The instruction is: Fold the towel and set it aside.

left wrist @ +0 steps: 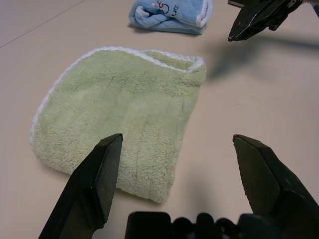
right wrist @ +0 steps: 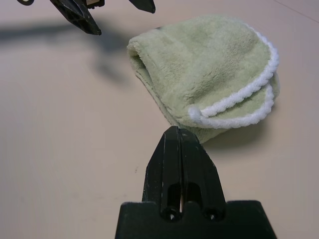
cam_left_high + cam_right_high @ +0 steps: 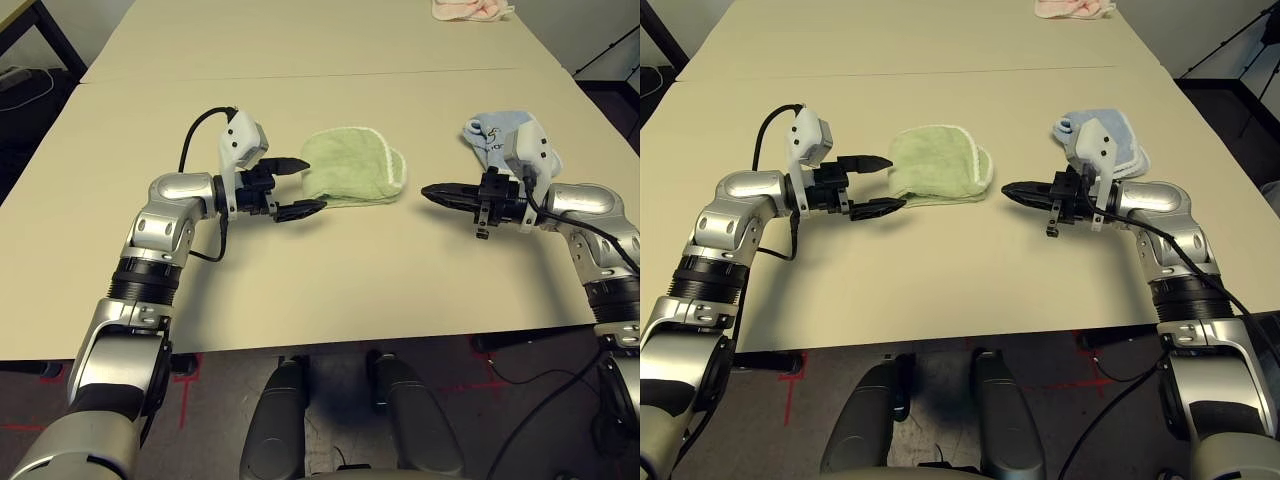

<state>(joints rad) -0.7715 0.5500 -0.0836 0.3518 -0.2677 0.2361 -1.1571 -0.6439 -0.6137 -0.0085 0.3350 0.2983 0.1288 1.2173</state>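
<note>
The light green towel lies folded and flat near the middle of the table, its white stitched edging on the side facing my right arm. My left gripper hovers at the towel's left edge, open wide and holding nothing. Its two black fingers frame the towel's near corner in the left wrist view. To the right of the towel, and apart from it, my right gripper is shut and empty. Its tip points at the edged side.
A pale blue towel lies bunched behind my right wrist. A pink cloth sits at the far right edge of the table. A seam runs across the tabletop behind the towels. Bare tabletop stretches in front.
</note>
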